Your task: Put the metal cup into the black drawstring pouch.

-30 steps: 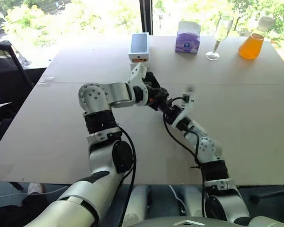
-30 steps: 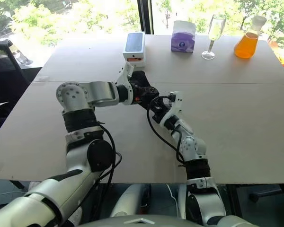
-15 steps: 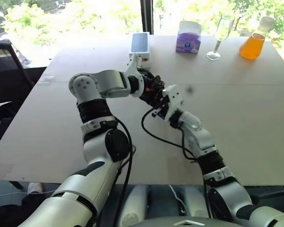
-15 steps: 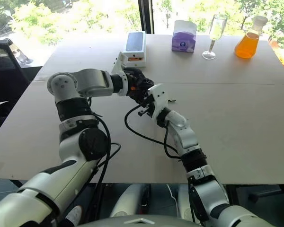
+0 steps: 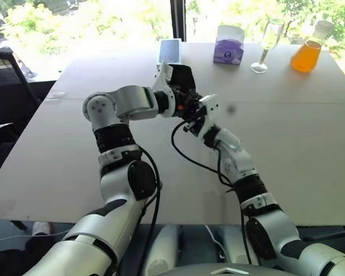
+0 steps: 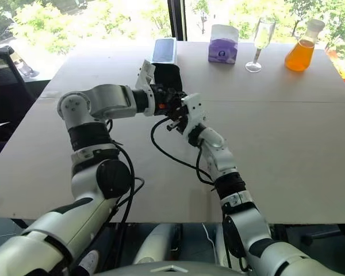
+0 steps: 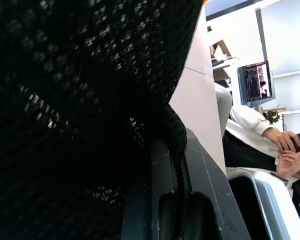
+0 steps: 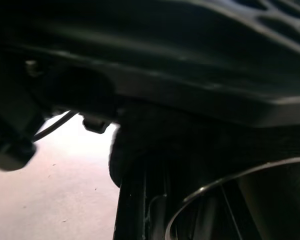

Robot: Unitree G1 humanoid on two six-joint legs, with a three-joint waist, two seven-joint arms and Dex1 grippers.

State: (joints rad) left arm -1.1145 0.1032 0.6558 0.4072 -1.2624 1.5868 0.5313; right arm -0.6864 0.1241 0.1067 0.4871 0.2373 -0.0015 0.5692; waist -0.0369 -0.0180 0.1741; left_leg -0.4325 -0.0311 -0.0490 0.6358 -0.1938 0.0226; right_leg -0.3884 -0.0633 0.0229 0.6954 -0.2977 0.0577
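We have raised both closed grippers: left gripper [image 5: 183, 99] clamps black drawstring pouch [image 5: 181, 79]; right gripper [image 5: 194, 117] apparently grips metal cup [image 8: 230, 200].

Silver-white jointed arms with black bands, black cables looping alongside.

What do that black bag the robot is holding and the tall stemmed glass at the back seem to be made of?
The black drawstring pouch looks like soft matte woven fabric: the left wrist view shows a fine mesh-like weave with no shine. The stemmed wine glass appears to be clear glass, or possibly clear plastic: the bright background shows through its bowl.
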